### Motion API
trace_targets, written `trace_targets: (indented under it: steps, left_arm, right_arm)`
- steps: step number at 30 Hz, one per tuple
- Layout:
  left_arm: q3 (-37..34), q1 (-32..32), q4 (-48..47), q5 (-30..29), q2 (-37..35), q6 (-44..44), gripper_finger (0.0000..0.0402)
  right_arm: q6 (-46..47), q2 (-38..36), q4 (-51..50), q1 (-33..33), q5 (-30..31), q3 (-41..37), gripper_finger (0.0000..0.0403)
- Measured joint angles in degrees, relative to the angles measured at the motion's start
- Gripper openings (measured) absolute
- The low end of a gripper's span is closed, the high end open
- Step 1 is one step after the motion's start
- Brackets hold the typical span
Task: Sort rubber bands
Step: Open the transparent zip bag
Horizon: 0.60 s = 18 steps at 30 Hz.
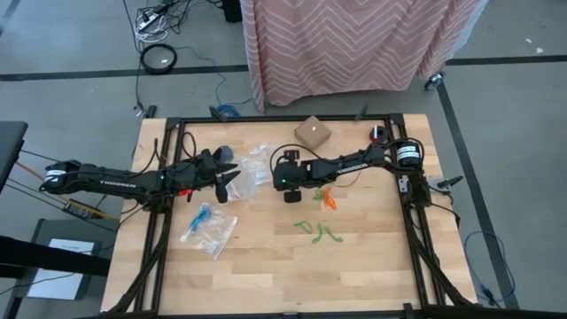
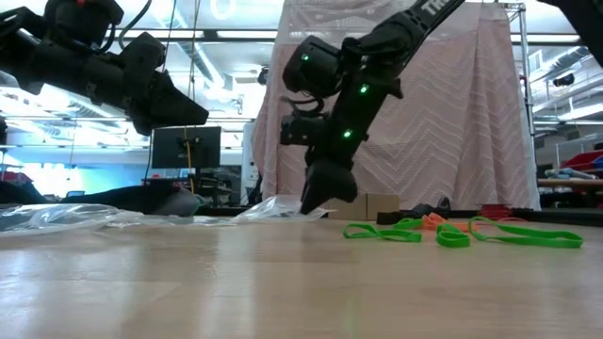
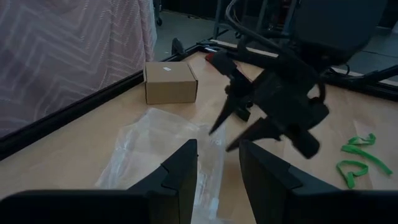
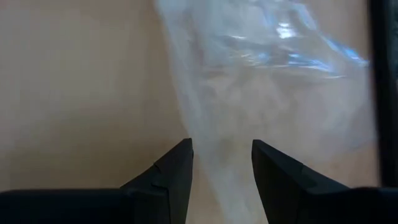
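Green rubber bands [image 1: 317, 230] [image 2: 452, 234] [image 3: 357, 155] lie loose on the wooden table. Orange ones [image 1: 328, 199] [image 2: 431, 221] lie just beyond them. Blue bands sit inside a clear bag [image 1: 208, 228] near the table's left. My right gripper [image 1: 282, 186] [image 3: 221, 140] [image 4: 222, 162] is open and slants down over the edge of another clear bag [image 1: 252, 166] [image 4: 261, 81], a finger on either side of the plastic. Whether they touch it, I cannot tell. My left gripper [image 1: 232, 177] [image 3: 217, 168] hovers open above that bag's left side, holding nothing.
A small cardboard box [image 1: 312, 133] [image 3: 169, 82] stands at the table's far edge. A black frame [image 1: 168, 221] borders the table on the left and right. Bare wood [image 1: 292, 275] lies toward the near edge. A pink striped cloth [image 1: 354, 44] hangs beyond the table.
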Motion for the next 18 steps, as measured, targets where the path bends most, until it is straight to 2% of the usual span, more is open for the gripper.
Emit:
trace_targets:
  steps: [2,8,14,18]
  left_arm:
    - [0.0,0.01,-0.01,0.0,0.0,-0.08,0.0129]
    - [0.0,-0.01,-0.01,0.0,0.0,-0.1,0.0129]
    - [0.0,0.01,0.0,0.0,0.0,-0.11,0.0129]
    - [0.0,0.01,0.01,0.0,0.0,-0.12,0.0129]
  right_arm:
    - [-0.45,0.0,-0.44,-0.21,1.49,-0.11,0.0152]
    - [-0.15,-0.04,-0.25,-1.46,-0.59,-0.08,0.0152]
    - [0.1,-0.04,0.89,-1.88,0.15,-0.08,0.0149]
    - [0.28,-0.04,2.64,-1.92,1.02,-0.08,0.0129]
